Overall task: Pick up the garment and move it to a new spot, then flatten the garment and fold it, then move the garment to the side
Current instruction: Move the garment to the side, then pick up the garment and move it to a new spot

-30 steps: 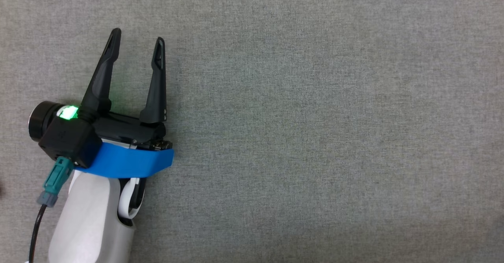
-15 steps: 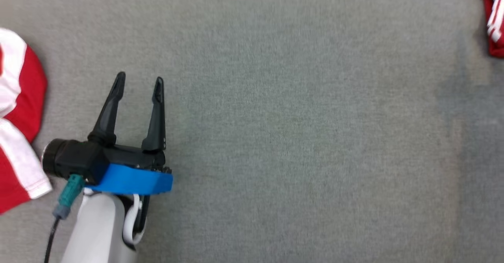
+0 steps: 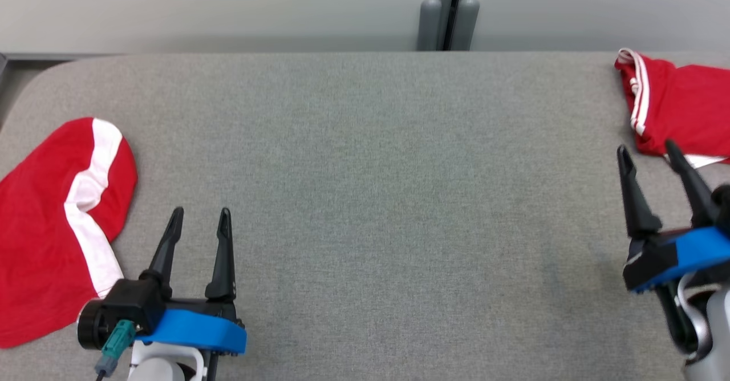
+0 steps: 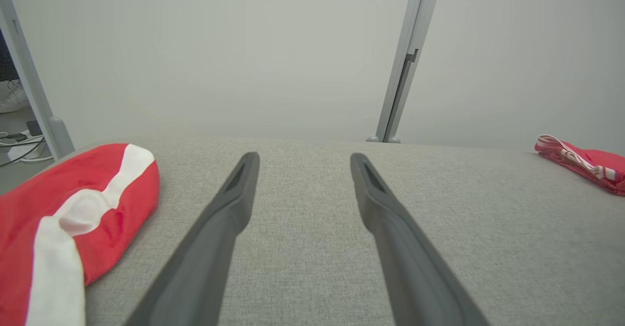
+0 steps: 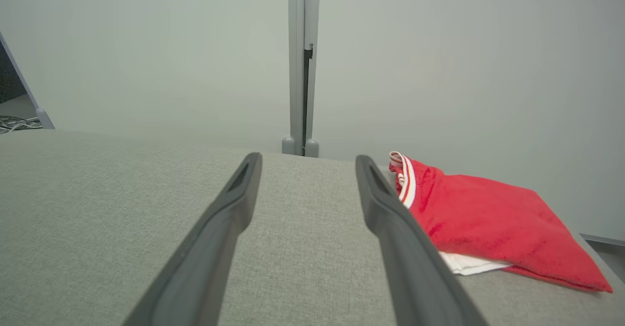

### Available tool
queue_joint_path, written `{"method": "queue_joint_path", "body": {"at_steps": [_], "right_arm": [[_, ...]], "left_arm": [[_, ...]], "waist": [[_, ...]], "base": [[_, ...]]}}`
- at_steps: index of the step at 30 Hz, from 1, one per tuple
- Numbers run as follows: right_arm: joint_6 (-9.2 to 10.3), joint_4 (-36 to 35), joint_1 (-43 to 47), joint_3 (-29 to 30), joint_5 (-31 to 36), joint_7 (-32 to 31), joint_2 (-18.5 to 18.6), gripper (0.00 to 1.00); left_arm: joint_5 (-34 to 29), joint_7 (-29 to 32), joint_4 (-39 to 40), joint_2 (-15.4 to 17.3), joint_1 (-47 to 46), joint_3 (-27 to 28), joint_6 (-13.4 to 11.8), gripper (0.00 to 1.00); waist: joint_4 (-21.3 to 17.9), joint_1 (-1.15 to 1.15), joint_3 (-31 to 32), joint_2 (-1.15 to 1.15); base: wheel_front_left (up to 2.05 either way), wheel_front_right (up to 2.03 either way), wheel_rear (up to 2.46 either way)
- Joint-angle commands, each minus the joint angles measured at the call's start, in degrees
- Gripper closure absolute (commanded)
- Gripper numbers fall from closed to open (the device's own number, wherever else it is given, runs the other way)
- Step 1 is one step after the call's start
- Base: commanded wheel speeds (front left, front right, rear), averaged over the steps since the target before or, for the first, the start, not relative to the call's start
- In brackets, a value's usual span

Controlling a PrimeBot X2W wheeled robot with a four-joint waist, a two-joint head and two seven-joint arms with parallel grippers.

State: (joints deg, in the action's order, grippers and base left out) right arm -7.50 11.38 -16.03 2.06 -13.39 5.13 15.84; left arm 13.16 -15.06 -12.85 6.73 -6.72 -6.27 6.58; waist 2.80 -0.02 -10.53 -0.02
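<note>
A red garment (image 3: 51,227) with a white stripe lies loose at the table's left edge, also seen in the left wrist view (image 4: 97,189). A second red garment (image 3: 678,107) with white trim lies folded at the far right (image 5: 488,213) (image 4: 586,165). My left gripper (image 3: 201,213) is open over bare cloth, just right of the loose garment, with nothing between its fingers (image 4: 302,159). My right gripper (image 3: 645,148) is open too, its fingertips just short of the folded garment's near edge and empty (image 5: 307,159).
The grey fabric table (image 3: 370,198) has a rounded far-left corner and ends at a pale partition wall with a grey post (image 3: 450,10). Cables (image 4: 19,145) lie on the floor beyond the left edge.
The head camera has tilted up, bringing the table's far edge, the wall and both garments into the picture. My right gripper has come into view, open. The left gripper stays open.
</note>
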Motion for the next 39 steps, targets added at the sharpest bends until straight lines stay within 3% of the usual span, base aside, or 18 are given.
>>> {"method": "queue_joint_path", "body": {"at_steps": [1, 7, 13, 39], "right_arm": [[0.01, -0.4, 1.0, 0.3, -0.2, 0.1, -0.3, 0.00], [0.00, -6.8, 11.1, 2.9, 0.0, -0.4, -7.5, 0.00], [0.00, -9.9, 16.1, 3.7, 1.5, -0.4, -10.8, 0.00], [0.00, -11.4, 19.0, 3.5, 1.8, -1.9, -13.0, 0.00]], "left_arm": [[0.3, -0.1, 0.0, -0.2, 0.3, 0.2, -0.2, 0.00], [0.9, -0.1, -0.9, 0.2, 3.7, 0.8, -0.7, 0.00], [1.3, 0.1, -1.4, 0.6, 5.4, 0.9, -1.3, 0.00], [2.3, 1.9, 1.4, 0.7, 7.7, -0.3, -3.5, 0.00]], "waist": [[-0.9, 0.02, 1.0, 0.02], [-0.9, 0.02, 5.0, 0.02], [-1.2, 0.02, 6.5, 0.02], [-0.7, 0.02, 7.2, 0.02]], "base": [[0.00, 0.00, 0.00], [0.00, 0.00, 0.00], [0.00, 0.00, 0.00], [0.00, 0.00, 0.00]]}}
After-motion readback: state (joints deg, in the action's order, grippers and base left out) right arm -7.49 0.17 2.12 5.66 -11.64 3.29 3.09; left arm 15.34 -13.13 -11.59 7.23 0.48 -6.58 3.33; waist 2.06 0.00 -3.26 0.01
